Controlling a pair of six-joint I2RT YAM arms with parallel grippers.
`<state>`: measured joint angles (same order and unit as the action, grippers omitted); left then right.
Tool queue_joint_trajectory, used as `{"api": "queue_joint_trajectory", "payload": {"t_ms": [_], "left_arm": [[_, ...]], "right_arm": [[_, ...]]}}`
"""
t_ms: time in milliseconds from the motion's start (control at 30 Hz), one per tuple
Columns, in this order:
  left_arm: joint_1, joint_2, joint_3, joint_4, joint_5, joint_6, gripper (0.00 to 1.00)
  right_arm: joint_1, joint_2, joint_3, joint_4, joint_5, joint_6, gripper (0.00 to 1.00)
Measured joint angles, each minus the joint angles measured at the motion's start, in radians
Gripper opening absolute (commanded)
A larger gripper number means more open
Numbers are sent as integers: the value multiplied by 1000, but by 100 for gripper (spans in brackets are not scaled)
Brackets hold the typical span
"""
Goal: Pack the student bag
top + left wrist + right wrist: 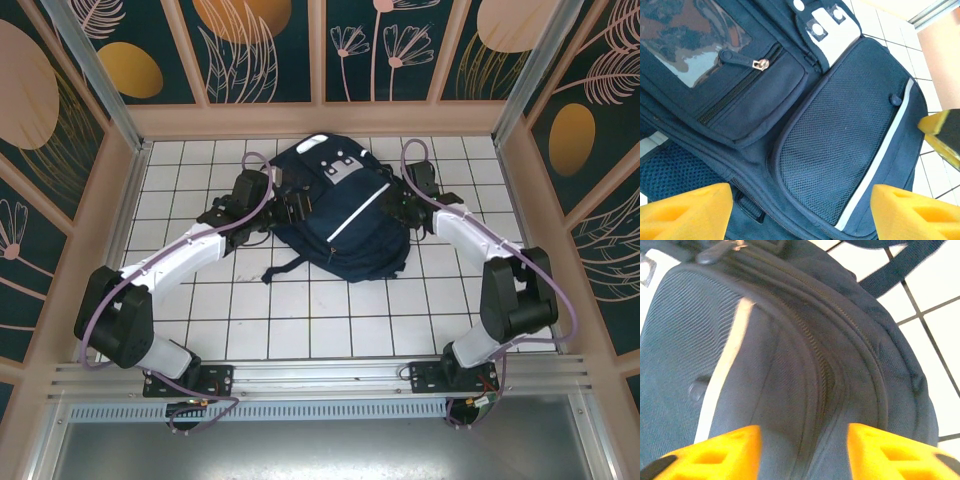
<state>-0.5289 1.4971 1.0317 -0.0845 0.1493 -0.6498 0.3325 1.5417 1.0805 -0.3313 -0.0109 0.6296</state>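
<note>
The student bag [352, 228], navy with a white stripe and grey patches, lies flat on the white tiled table toward the back. My left gripper [290, 205] sits at the bag's left side. In the left wrist view it [802, 202] is open, its yellow fingers [687, 212] wide apart over the bag's mesh pocket [845, 145]. My right gripper [400, 207] is at the bag's right side. In the right wrist view it [804, 442] is open, with its yellow fingers [715, 455] either side of a zipper seam [827, 375] on the student bag [790, 355], nothing pinched.
A black strap [283, 268] trails from the bag's near left corner onto the tiles. Wooden walls [110, 200] close in the table on the left, right and back. Bare tiles [330, 320] lie between the bag and the arm bases.
</note>
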Motion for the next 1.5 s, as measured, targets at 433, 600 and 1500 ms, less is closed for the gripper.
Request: {"api": "queue_joint_trajectory", "payload": {"t_ms": [433, 600, 1500], "left_arm": [[21, -61, -133, 34, -171, -89, 87], [23, -106, -174, 35, -236, -90, 96], [26, -146, -258, 103, -186, -127, 98]], "right_arm": [[545, -190, -55, -140, 148, 151, 51], [631, -68, -55, -122, 168, 246, 41], [574, 148, -41, -4, 218, 369, 17]]}}
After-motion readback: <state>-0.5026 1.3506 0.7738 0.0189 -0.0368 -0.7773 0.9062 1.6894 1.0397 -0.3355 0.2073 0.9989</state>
